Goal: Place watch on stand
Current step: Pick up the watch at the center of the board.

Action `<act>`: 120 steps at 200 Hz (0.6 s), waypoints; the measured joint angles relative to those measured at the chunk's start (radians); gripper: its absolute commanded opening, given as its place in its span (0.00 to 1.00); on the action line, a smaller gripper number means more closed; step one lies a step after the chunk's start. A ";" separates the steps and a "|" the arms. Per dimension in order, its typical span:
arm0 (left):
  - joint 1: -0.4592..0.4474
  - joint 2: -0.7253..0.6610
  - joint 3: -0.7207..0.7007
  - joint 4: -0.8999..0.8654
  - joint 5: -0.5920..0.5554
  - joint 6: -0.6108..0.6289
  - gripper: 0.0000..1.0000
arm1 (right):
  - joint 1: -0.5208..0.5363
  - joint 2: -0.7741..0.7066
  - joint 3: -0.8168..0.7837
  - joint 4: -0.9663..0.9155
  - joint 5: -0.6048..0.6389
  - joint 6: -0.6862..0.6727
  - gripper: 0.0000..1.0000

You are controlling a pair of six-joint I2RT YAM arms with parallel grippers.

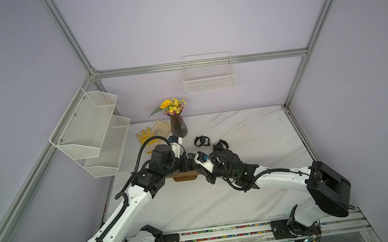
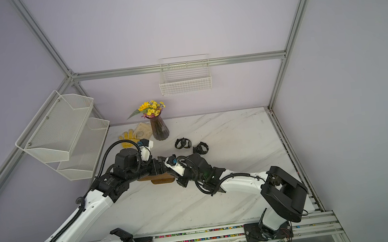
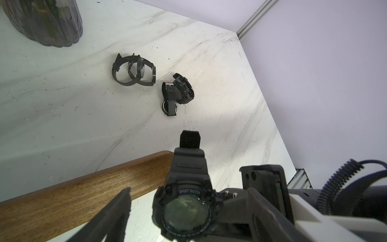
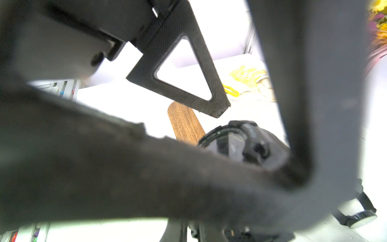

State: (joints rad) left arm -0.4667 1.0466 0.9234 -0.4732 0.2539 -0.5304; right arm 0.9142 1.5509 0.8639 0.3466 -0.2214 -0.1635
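Observation:
A black sport watch (image 3: 184, 201) sits at the end of the stand (image 3: 83, 188), a brown wooden bar, with its strap reaching over the bar's rounded tip. My left gripper (image 3: 178, 194) is open, its fingers (image 3: 117, 211) wide on either side of the watch case. The near finger stands apart from the case. My right gripper (image 1: 198, 157) meets it from the other side and is shut on the watch's strap, while the left gripper's near finger fills the right wrist view as a dark blur. The watch face (image 4: 240, 142) and the stand (image 4: 185, 123) show behind that finger. In both top views the arms hide all but the stand's base (image 1: 185, 177) (image 2: 162, 179).
Three other black watches lie behind the stand, two thin ones (image 1: 202, 141) together and a chunky one (image 1: 220, 146). A dark vase of yellow flowers (image 1: 178, 126) and yellow gloves (image 1: 150, 135) stand at the back left. A mesh shelf (image 1: 89, 131) and a wire basket (image 1: 209, 75) hang on the walls.

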 measured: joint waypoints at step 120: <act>0.022 -0.028 -0.007 -0.031 0.023 -0.003 0.78 | -0.005 0.000 0.000 0.037 -0.043 0.030 0.00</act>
State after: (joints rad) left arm -0.4446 1.0183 0.9161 -0.5045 0.2771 -0.5331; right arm 0.9096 1.5509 0.8635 0.3836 -0.2649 -0.1333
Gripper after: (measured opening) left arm 0.795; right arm 0.103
